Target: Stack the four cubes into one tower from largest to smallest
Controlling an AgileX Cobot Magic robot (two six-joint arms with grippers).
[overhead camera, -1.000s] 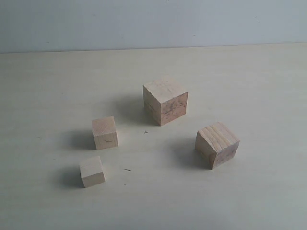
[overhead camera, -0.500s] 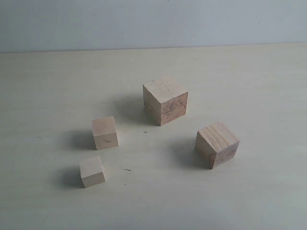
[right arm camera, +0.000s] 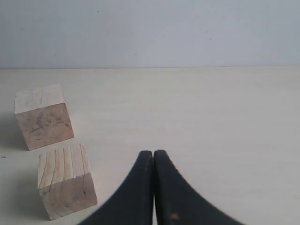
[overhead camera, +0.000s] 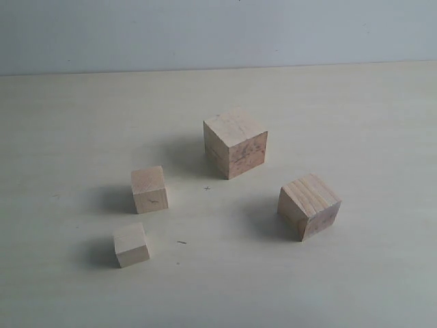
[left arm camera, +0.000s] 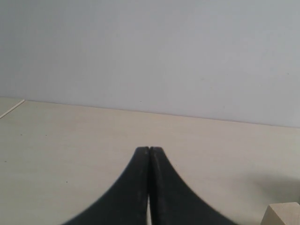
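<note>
Four light-wood cubes stand apart on the table, none stacked. The largest cube [overhead camera: 235, 143], with mottled grain, is at the middle back; it also shows in the right wrist view [right arm camera: 43, 116]. The second cube [overhead camera: 308, 205], with striped end grain, sits front right, and again in the right wrist view [right arm camera: 65, 180]. The third cube [overhead camera: 149, 189] is left of centre, and the smallest cube [overhead camera: 131, 244] lies in front of it. My left gripper [left arm camera: 149, 151] is shut and holds nothing; a cube corner [left arm camera: 282, 214] shows beside it. My right gripper [right arm camera: 153, 153] is shut, empty, beside the striped cube. Neither arm shows in the exterior view.
The pale table [overhead camera: 355, 109] runs back to a plain grey-white wall [overhead camera: 218, 31]. A small cross mark [overhead camera: 207, 188] and a short dark mark [overhead camera: 181, 242] are on the tabletop between the cubes.
</note>
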